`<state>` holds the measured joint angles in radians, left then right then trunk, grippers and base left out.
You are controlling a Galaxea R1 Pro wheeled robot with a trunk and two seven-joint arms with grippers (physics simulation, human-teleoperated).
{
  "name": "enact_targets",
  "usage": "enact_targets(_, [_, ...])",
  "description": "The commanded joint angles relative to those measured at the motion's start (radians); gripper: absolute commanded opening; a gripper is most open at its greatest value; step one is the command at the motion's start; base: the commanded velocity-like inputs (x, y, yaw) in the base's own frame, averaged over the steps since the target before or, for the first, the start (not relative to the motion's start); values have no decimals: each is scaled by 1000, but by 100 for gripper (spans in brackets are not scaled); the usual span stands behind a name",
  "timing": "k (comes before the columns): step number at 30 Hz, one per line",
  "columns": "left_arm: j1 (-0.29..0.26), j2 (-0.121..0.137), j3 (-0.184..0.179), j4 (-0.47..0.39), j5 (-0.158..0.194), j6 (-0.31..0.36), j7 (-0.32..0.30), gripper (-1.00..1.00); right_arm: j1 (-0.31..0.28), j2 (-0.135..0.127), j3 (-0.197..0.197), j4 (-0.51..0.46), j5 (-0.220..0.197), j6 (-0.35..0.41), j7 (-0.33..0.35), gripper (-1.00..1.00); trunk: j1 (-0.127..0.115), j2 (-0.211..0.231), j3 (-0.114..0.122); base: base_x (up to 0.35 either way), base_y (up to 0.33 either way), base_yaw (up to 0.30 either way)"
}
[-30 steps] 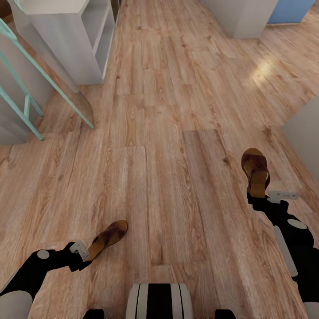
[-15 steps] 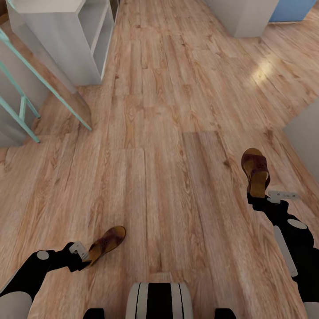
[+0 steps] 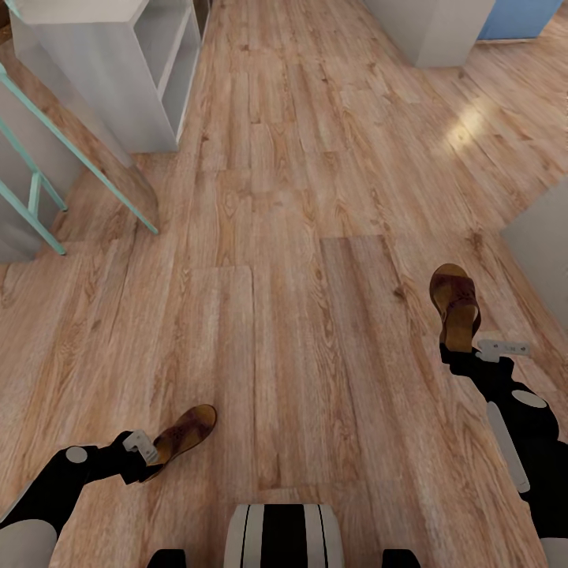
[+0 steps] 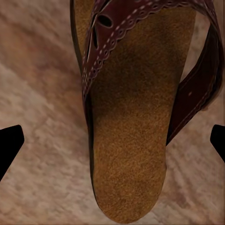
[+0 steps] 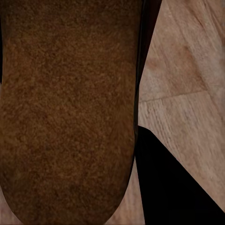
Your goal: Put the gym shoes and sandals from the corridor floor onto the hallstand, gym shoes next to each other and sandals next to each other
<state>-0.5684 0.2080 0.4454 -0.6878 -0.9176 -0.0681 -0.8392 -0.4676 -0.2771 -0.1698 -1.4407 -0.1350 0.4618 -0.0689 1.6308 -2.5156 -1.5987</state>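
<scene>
Two dark-brown sandals with tan soles are in view: one lies on the corridor floor (image 3: pixel 300 237), the other hangs over it. My left gripper (image 3: pixel 144 451) is open around the heel of one sandal (image 3: pixel 186 431) at the lower left; up close its footbed and strap (image 4: pixel 136 108) lie between the black fingertips (image 4: pixel 9 145). My right gripper (image 3: pixel 462 352) at the right is shut on the other sandal (image 3: pixel 455 302), whose sole (image 5: pixel 70 108) sits against a black finger (image 5: pixel 168 183). A light-grey open-shelf unit (image 3: pixel 118 71) stands at the upper left; I cannot tell whether it is the hallstand. The gym shoes are out of view.
Teal frame legs (image 3: pixel 79 166) slant down beside a grey wall at the left. A grey block (image 3: pixel 430 31) and a blue panel (image 3: pixel 521 17) stand at the far end. A grey wall corner (image 3: pixel 544 244) juts in at the right. My base (image 3: pixel 284 536) is at the bottom edge.
The whole view has shifted: floor planks and the shelf unit slid slightly left, so the camera moved. The left sandal's toe has come a little toward the gripper. The right sandal holds its place.
</scene>
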Motion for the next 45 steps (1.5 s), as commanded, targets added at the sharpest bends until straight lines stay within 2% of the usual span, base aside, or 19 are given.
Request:
enact_targets(1, [-1,-1,5,-1,-10,-7,-4,100,0,-1,1,-1,-14,4,-9,-100,0,0,-1,0,-14,0])
enact_targets(5, [-1,-1,4,-1,-10,-6,-4,100,0,-1,1,-1,-14,4,-9,-100,0,0,-5,0,-5,0])
enact_targets(18, [-1,-1,5,-1,-10,-6,-3,100,0,-1,1,-1,-14,4,-9,-100,6,-4,-72,0,0,0])
enact_targets(45, [4,13,3,-1,-15,-3,-3,100,0,-1,1,-1,-14,4,-9,-100,7,-4,-89,0,0,0])
